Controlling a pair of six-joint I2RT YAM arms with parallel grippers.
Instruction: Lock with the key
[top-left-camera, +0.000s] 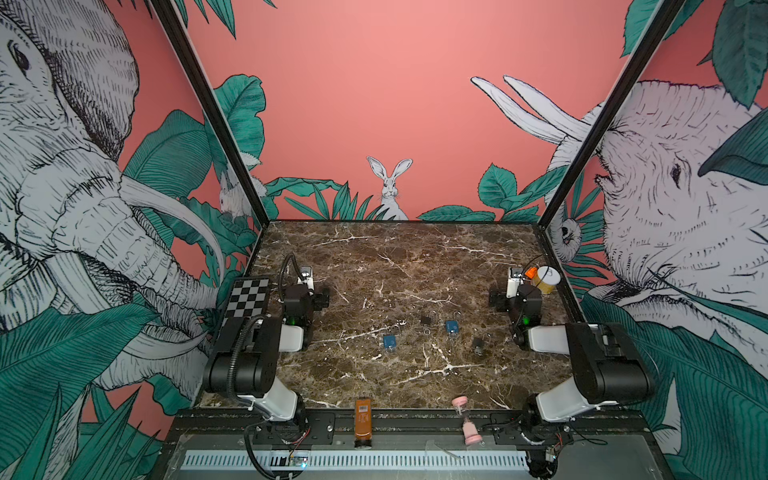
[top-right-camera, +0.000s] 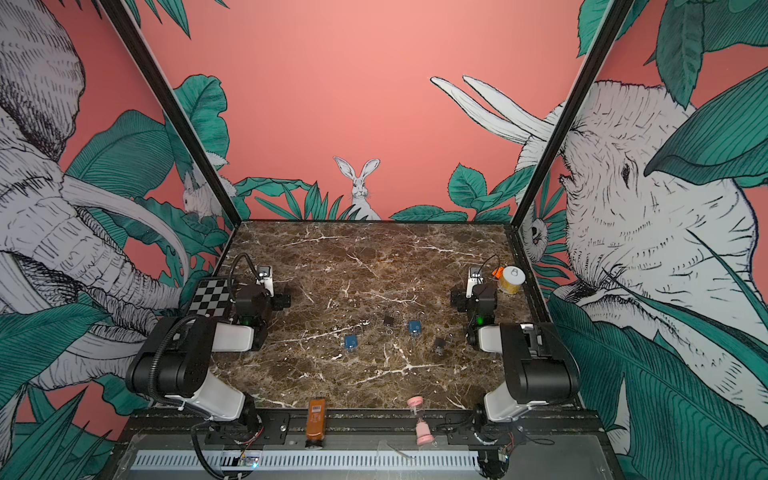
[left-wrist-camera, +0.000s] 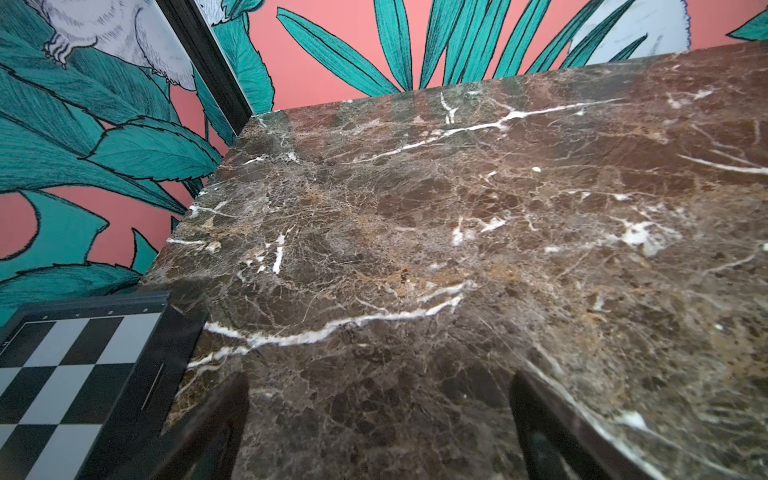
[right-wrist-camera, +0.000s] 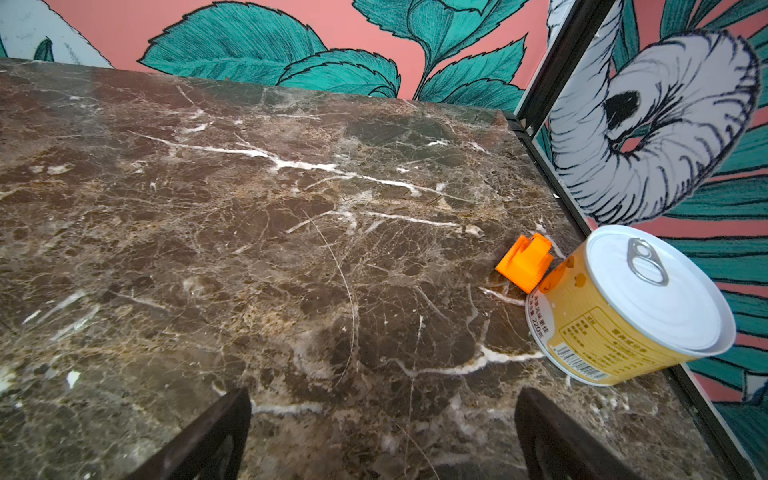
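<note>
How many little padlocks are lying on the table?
4, in a loose row, left to right: left blue padlock, left black padlock, right blue padlock, right black padlock. None looks hidden.

Between the left gripper (left-wrist-camera: 379, 376) and right gripper (right-wrist-camera: 383, 392), the blue padlocks (top-left-camera: 389, 342) and black padlocks (top-left-camera: 425, 320) are too small to tell open from locked; both grippers' blurred fingers (left-wrist-camera: 199, 424) run off the wrist views' edges

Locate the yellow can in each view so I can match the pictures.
In a top view: yellow can at the right edge of the table.
In a top view: same place, right edge.
Left wrist: not in it.
Right wrist: yellow can upright at the table edge by the wall.
Shared landmark: orange block beside the can.
</note>
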